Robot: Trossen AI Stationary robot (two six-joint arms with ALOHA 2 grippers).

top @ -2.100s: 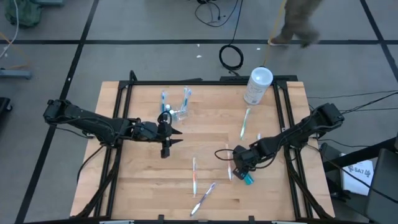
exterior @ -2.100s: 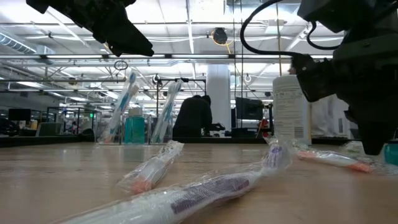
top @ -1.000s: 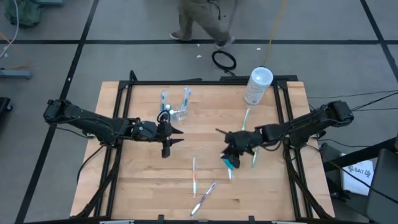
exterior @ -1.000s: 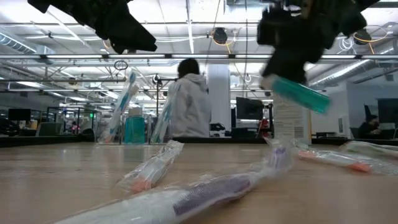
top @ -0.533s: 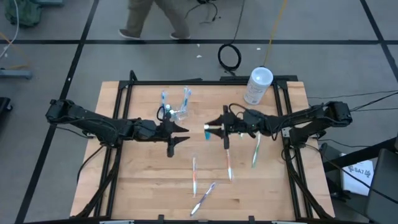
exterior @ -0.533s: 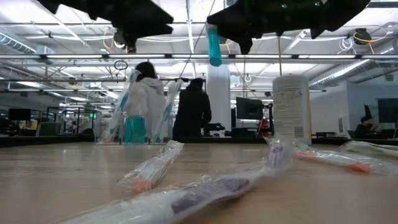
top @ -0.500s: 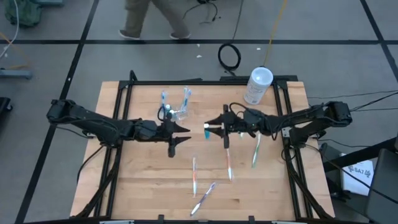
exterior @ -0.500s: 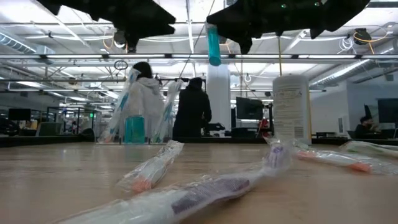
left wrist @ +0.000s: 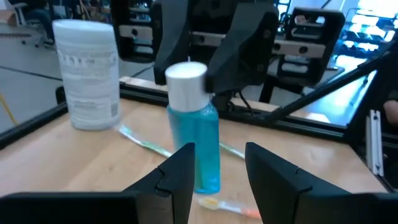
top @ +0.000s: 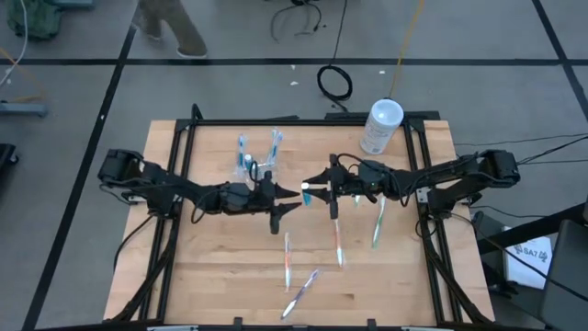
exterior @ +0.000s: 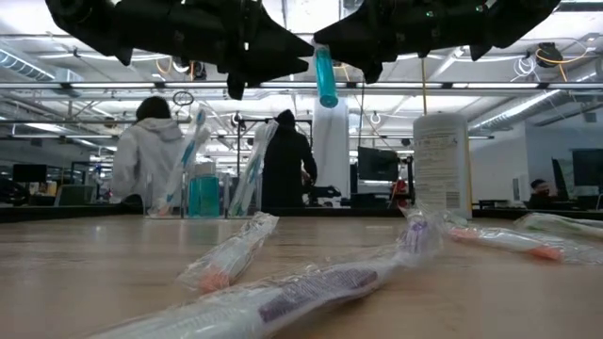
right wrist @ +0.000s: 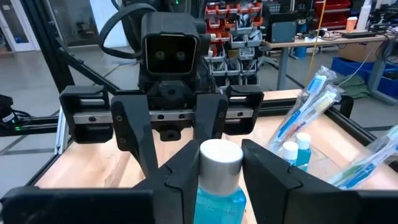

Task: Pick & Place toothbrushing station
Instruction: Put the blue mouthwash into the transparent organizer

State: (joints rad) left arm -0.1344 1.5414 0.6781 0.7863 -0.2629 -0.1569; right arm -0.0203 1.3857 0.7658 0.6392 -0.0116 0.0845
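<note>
A blue bottle with a white cap (left wrist: 198,127) hangs above the table's middle (top: 305,193), held by my right gripper (top: 312,189), which is shut on it. My left gripper (top: 294,195) faces it from the left, open. Its fingers (left wrist: 181,169) stand just in front of the bottle's lower part, and I cannot tell whether they touch it. The clear cup (top: 264,166) stands on the table at the far side with toothbrushes and two small blue bottles in it. It also shows in the right wrist view (right wrist: 309,144). My right gripper pinches the bottle's white cap (right wrist: 217,186) between its two fingers (right wrist: 268,167). The fingers come level from the table's right. The bottle stands about upright, cap up, its body hanging below the fingers (exterior: 326,77), clear of the table.
A white canister (top: 380,126) stands at the far right. Several wrapped toothbrushes lie on the wood: (top: 288,258), (top: 336,241), (top: 378,222). A black frame rail (top: 303,120) runs along the far edge. People stand in the room beyond (exterior: 151,155).
My right gripper has carried the blue bottle from the near right toward the table's middle and up, turning it from tilted to upright, then held still. My left gripper has gone toward the table's right, up to the bottle, staying open.
</note>
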